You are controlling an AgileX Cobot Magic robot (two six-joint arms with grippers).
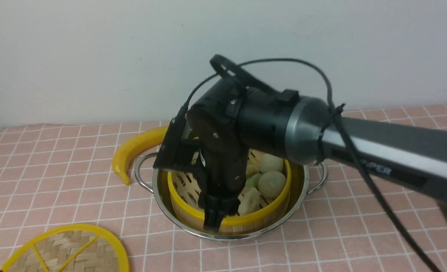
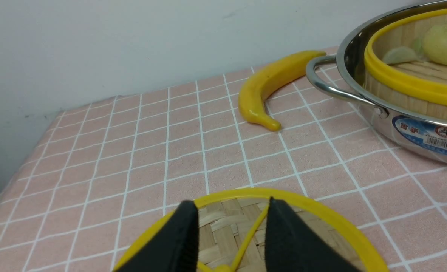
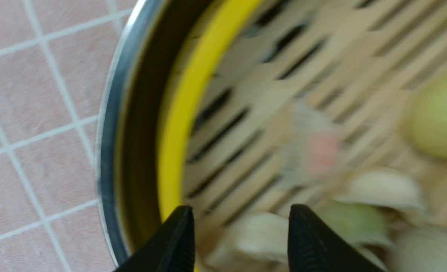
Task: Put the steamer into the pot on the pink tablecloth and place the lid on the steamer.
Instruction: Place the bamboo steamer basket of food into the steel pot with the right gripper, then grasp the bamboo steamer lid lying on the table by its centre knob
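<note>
Steamer (image 1: 261, 218): in the front view we see it seated inside the pot (image 1: 253, 236), its yellow rim a little above the pot's steel edge, with pale dumplings (image 1: 271, 184) on its slats. The pot stands on the pink tablecloth (image 1: 57, 158). The right arm (image 1: 378, 151) reaches in from the pot's right side and bends down over it. The right gripper (image 1: 212, 223) points downward at the steamer's rim on the side of the pot nearest us. A yellow banana (image 1: 136, 145) curves just beside the pot's left handle. The lid (image 1: 68, 249) lies flat on the cloth, near us and to the left of the pot, well apart from it.

From the left wrist view, we see the left gripper (image 2: 231, 203) with its two black fingers spread apart above the lid (image 2: 321, 213). Nothing is caught between them, and they do not touch the weave. Beyond the lid, the banana (image 2: 272, 79) lies by the pot's looped handle. The pot (image 2: 416, 124) carries a blue label and holds the steamer (image 2: 404, 85).

The right wrist view is blurred. We see the right gripper (image 3: 240, 211) with its fingers (image 3: 178, 241) parted and nothing clamped between them. One finger sits over the steamer's (image 3: 178, 113) yellow rim, just inside the pot's (image 3: 106, 132) wall, and the other over the dumplings.
</note>
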